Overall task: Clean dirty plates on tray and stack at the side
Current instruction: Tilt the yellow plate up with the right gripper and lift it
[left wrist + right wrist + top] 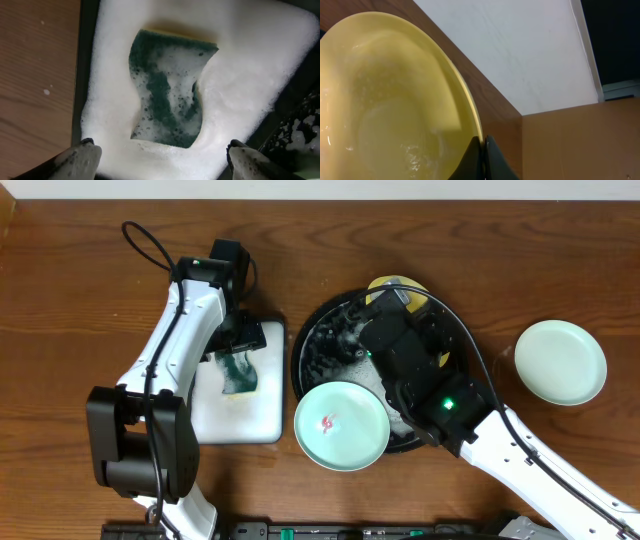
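The black round tray (pixel 312 340) holds soap suds. My right gripper (pixel 390 298) is shut on the rim of the yellow plate (pixel 392 283), which fills the right wrist view (pixel 395 100) with the fingers (pixel 482 145) pinching its edge. A mint-green plate with a red smear (pixel 341 425) rests on the tray's front edge. A second mint-green plate (pixel 560 361) lies on the table at the right. My left gripper (pixel 236 340) is open above the green sponge (pixel 167 90), its fingers (pixel 162 160) wide apart and empty.
The black rectangular tray (pixel 240 410) full of foam (pixel 250 75) holds the sponge, left of the round tray. Bare wooden table lies around both trays. A wall and cardboard show behind the yellow plate in the right wrist view.
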Action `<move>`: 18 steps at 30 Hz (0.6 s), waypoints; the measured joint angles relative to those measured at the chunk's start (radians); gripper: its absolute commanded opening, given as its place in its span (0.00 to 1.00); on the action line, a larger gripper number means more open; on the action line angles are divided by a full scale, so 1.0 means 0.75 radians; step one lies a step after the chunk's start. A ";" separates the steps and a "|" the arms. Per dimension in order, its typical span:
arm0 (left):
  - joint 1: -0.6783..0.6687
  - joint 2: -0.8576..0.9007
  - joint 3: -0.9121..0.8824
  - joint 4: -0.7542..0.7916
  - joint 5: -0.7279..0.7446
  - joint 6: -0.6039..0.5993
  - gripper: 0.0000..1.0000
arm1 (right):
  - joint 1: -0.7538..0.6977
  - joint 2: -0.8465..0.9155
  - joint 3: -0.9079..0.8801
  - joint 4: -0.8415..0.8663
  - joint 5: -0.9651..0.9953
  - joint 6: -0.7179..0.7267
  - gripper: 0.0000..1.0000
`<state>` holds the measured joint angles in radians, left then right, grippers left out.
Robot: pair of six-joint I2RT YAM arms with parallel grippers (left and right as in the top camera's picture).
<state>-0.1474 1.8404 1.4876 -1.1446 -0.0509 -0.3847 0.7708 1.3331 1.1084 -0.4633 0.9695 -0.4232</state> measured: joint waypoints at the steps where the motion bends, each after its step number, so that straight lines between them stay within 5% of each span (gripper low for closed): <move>1: 0.000 0.000 0.000 0.000 0.000 0.000 0.84 | 0.000 0.000 0.001 0.000 0.000 0.001 0.01; 18: 0.000 0.000 0.000 0.000 0.000 0.000 0.84 | -0.005 0.000 0.000 -0.007 0.000 0.069 0.01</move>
<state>-0.1474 1.8404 1.4876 -1.1446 -0.0509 -0.3847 0.7673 1.3331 1.1084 -0.4686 0.9695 -0.3717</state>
